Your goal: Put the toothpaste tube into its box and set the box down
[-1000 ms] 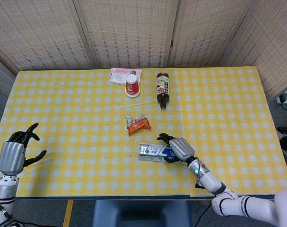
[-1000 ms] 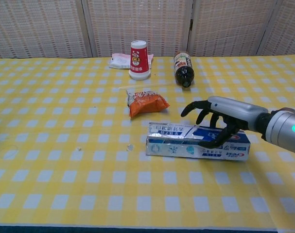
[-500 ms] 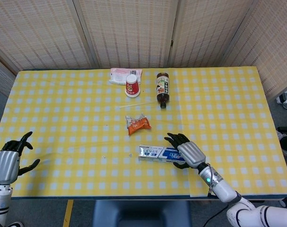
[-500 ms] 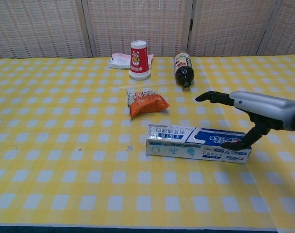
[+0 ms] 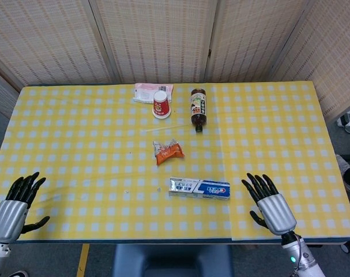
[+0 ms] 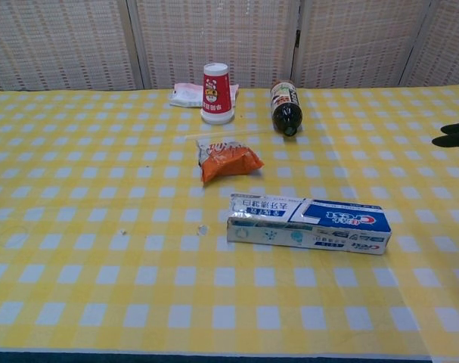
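1. The long blue-and-white cardboard toothpaste box [image 5: 199, 187] is lying flat on the yellow-and-white checked tablecloth [image 5: 94, 133], near the table's near edge and about midway across.
2. The right hand [image 5: 269, 203] is hovering to the right of the box, apart from it, with dark fingers [image 5: 255, 185] spread and nothing in its grasp; in the chest view only dark fingertips [image 6: 454, 135] are showing at the right edge.
3. The left hand [image 5: 14, 205] is sitting at the near-left corner, well apart from the box, fingers fanned out and holding nothing.
4. The box's long axis is running left to right, its blue end pointing right toward the right hand.
5. An orange crinkled snack packet [image 5: 168, 151] is lying just beyond the box.
6. A red-and-white paper cup [image 5: 161, 103] and a dark brown bottle lying on its side [image 5: 198, 108] are resting further back.
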